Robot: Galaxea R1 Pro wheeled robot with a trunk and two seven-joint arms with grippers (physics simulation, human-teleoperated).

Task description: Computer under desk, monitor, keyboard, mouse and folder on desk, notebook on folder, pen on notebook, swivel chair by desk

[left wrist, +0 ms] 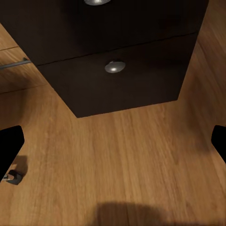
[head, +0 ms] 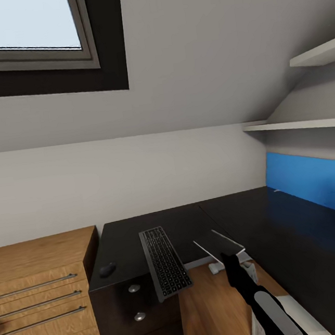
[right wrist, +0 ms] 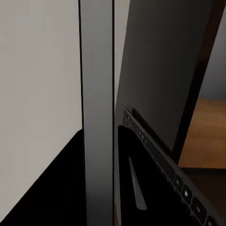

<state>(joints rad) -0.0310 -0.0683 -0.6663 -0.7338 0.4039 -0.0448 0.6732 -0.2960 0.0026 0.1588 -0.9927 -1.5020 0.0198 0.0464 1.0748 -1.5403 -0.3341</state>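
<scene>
Keyboard (head: 166,262) lies lengthwise on my dark desk (head: 281,237), and its near end sticks out past the front edge above the drawers (head: 138,318), so that is my first worry: a nudge from my right arm could tip it off onto the wood floor (head: 211,309). Mouse (head: 107,269) sits well apart to its left near the desk's corner, beside the wooden dresser (head: 44,292). My right gripper (head: 228,258) is raised just right of the keyboard with a thin grey panel (head: 218,242) at its tip, though I cannot tell whether the fingers are clamped on it or merely against it; if the hold is poor, the panel could slip or swing into the keyboard. My left gripper (left wrist: 113,141) hangs low over the floor by the drawers, its fingers wide apart, holding nothing.
</scene>
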